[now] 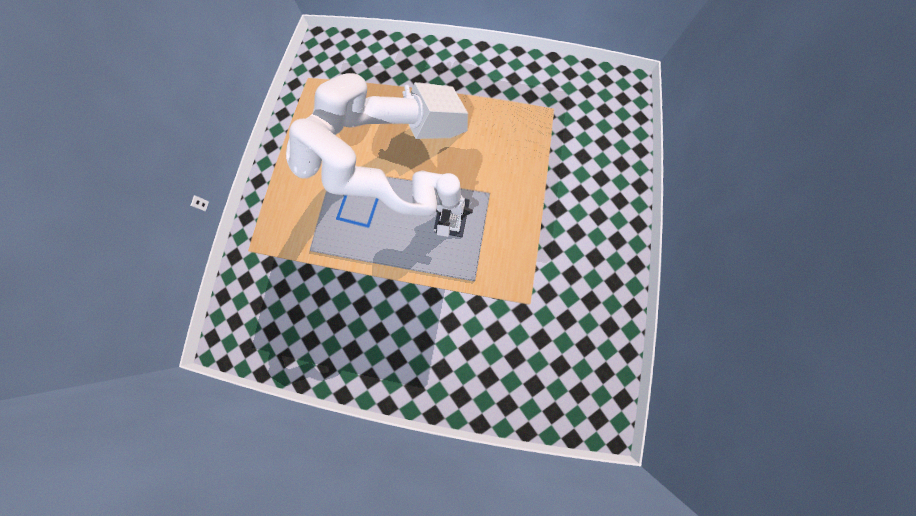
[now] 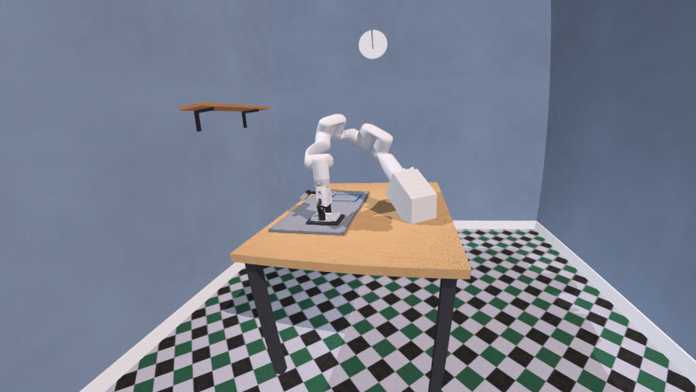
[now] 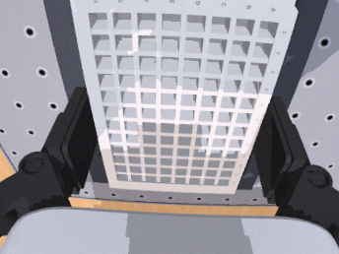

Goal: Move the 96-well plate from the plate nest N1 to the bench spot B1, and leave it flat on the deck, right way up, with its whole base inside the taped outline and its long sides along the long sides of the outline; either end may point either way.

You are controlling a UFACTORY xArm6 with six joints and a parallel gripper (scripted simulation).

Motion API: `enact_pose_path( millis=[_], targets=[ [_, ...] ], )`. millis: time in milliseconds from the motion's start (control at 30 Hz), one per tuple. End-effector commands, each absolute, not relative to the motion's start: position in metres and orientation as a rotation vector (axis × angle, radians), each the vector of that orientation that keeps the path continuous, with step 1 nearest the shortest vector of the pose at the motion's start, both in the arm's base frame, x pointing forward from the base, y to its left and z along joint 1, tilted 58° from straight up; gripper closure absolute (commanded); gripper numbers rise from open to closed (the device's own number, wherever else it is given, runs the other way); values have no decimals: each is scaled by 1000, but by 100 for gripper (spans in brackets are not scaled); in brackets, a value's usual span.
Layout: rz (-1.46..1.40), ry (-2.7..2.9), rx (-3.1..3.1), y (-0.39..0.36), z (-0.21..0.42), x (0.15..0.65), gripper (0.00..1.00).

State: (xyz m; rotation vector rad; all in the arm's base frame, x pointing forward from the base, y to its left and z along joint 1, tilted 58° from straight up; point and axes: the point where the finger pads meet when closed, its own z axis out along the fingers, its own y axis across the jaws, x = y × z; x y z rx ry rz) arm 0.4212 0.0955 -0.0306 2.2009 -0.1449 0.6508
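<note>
The white 96-well plate [image 3: 180, 83] [image 1: 452, 221] sits right way up in the dark plate nest at the right part of the grey deck. My gripper [image 3: 176, 113] is down over it, with one black finger beside each long side of the plate near its closer end; it is still open. In the exterior view the gripper [image 2: 321, 213] stands upright on the nest [image 2: 324, 222]. The blue taped outline [image 1: 356, 210] lies on the left part of the deck, with nothing inside it; it also shows in the exterior view [image 2: 347, 197].
A grey perforated deck [image 1: 397, 234] lies on the wooden table [image 2: 360, 238]. The arm's white base box [image 1: 439, 108] stands at the table's back.
</note>
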Motion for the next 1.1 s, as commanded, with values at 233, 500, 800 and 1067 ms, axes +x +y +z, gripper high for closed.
enact_pose_path(
  millis=[233, 500, 800, 1067],
  targets=[
    [654, -144, 2203, 97, -30, 422, 100],
    [654, -144, 2203, 97, -30, 422, 100],
    [654, -144, 2203, 99, -29, 421, 100],
    [654, -144, 2203, 102, -26, 419, 100]
  ],
)
